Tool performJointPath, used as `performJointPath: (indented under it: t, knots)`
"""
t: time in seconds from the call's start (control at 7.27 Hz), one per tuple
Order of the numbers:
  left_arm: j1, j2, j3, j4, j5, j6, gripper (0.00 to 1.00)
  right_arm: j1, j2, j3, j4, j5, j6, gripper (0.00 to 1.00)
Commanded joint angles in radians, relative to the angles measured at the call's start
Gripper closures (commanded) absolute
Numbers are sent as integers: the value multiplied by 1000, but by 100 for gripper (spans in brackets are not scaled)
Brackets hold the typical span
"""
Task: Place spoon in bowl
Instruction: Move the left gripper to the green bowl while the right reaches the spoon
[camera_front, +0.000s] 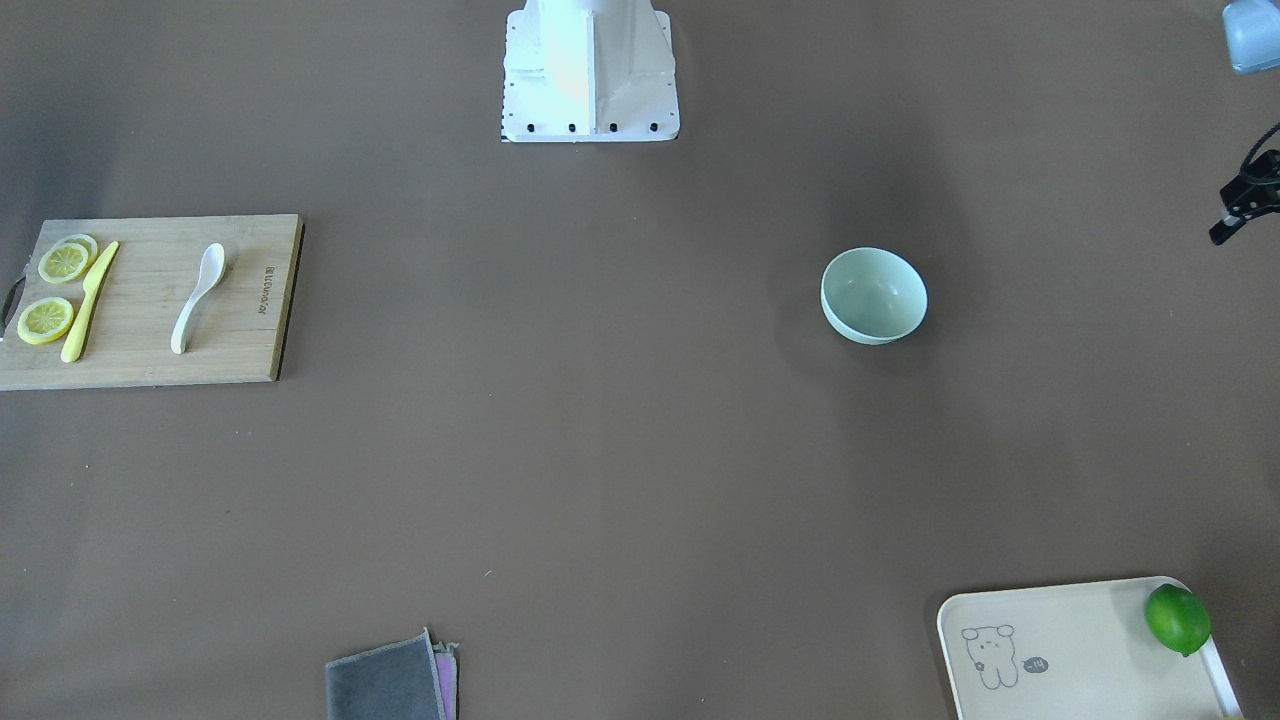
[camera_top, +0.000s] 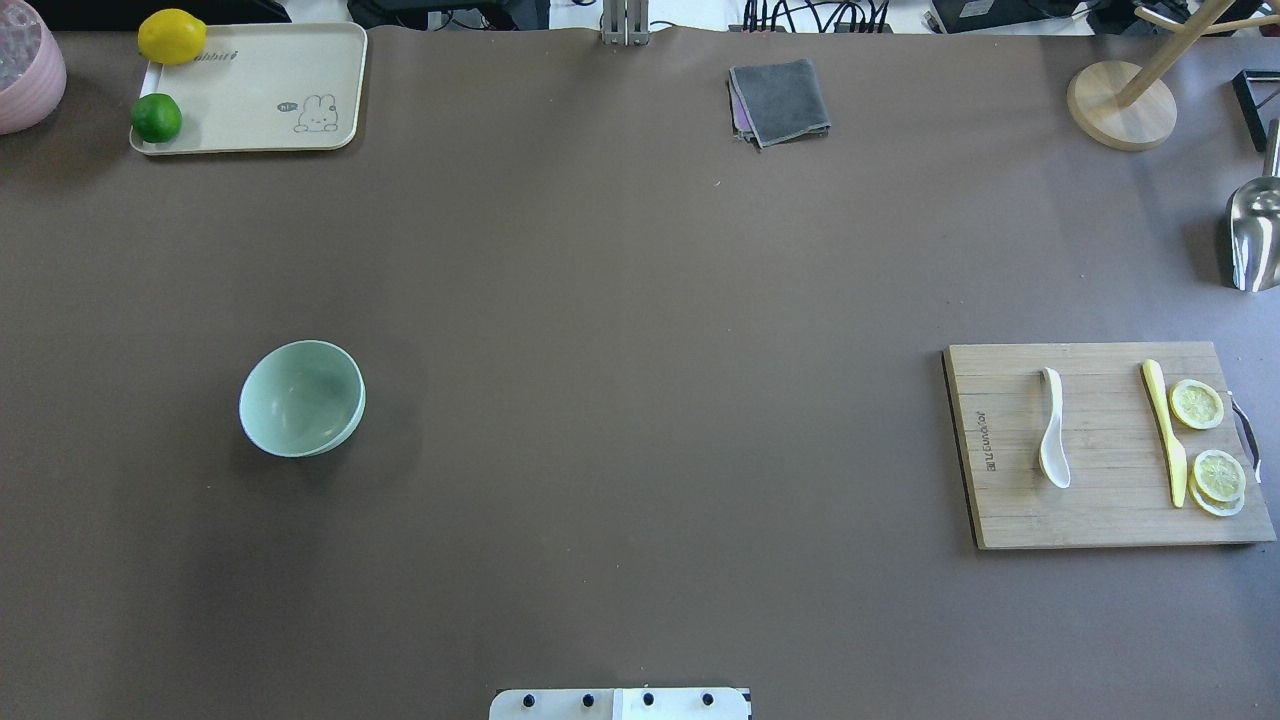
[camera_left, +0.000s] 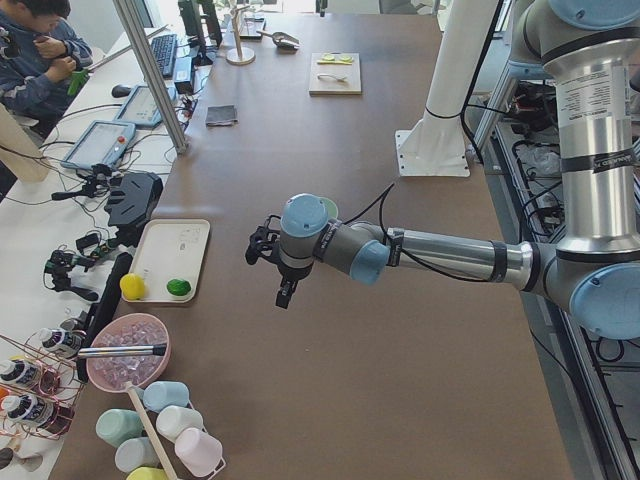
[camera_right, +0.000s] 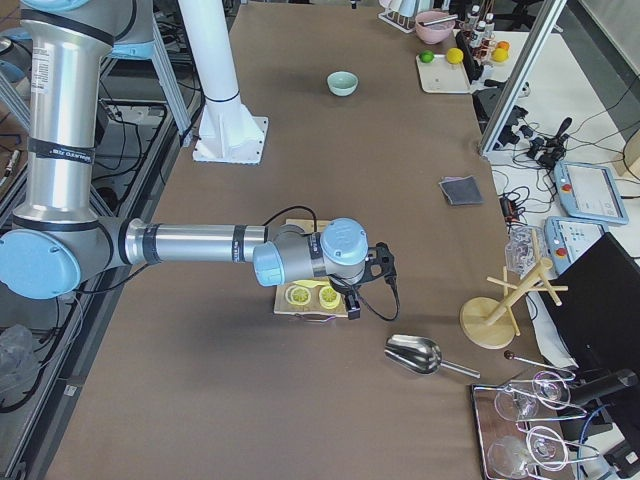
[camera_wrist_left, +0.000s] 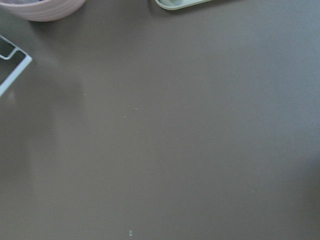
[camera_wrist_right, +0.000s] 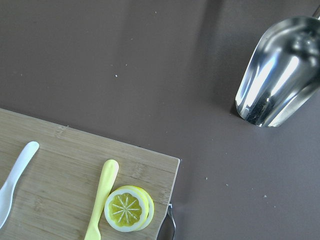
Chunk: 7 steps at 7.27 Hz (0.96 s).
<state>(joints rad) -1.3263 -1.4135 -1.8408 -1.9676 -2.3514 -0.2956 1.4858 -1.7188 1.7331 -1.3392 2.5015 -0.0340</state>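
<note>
The white spoon (camera_top: 1052, 428) lies on a wooden cutting board (camera_top: 1100, 515) at the table's right side, scoop toward me. It also shows in the front view (camera_front: 197, 297) and the right wrist view (camera_wrist_right: 12, 182). The mint-green bowl (camera_top: 300, 398) stands empty on the left side, also seen in the front view (camera_front: 873, 296). My right gripper (camera_right: 353, 310) hovers over the board's outer end, near the lemon slices; it is open. My left gripper (camera_left: 284, 297) hangs above the table left of the bowl, its edge showing in the front view (camera_front: 1222, 232); its state is unclear.
A yellow knife (camera_top: 1165, 430) and lemon slices (camera_top: 1197, 404) lie on the board. A metal scoop (camera_top: 1255, 235) and wooden stand (camera_top: 1120, 105) are far right. A cream tray (camera_top: 250, 100) with a lime and a lemon, a pink bowl (camera_top: 25, 70) and a grey cloth (camera_top: 780, 100) sit at the far edge.
</note>
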Motion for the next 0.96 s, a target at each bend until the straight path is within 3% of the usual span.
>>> performJointPath:
  t: [0.0, 0.28, 0.41, 0.83]
  knots:
    - [212, -34, -5, -112, 79, -277, 8, -47, -2, 19, 70, 16, 112, 0]
    - [359, -111, -2, -112, 134, -421, 8, -155, -2, 22, 196, 14, 335, 0]
    - [446, -149, 6, -112, 206, -488, 10, -208, -4, 22, 262, 8, 412, 1]
    - [548, -238, 73, -111, 231, -545, 12, -281, -1, 28, 282, 13, 447, 1]
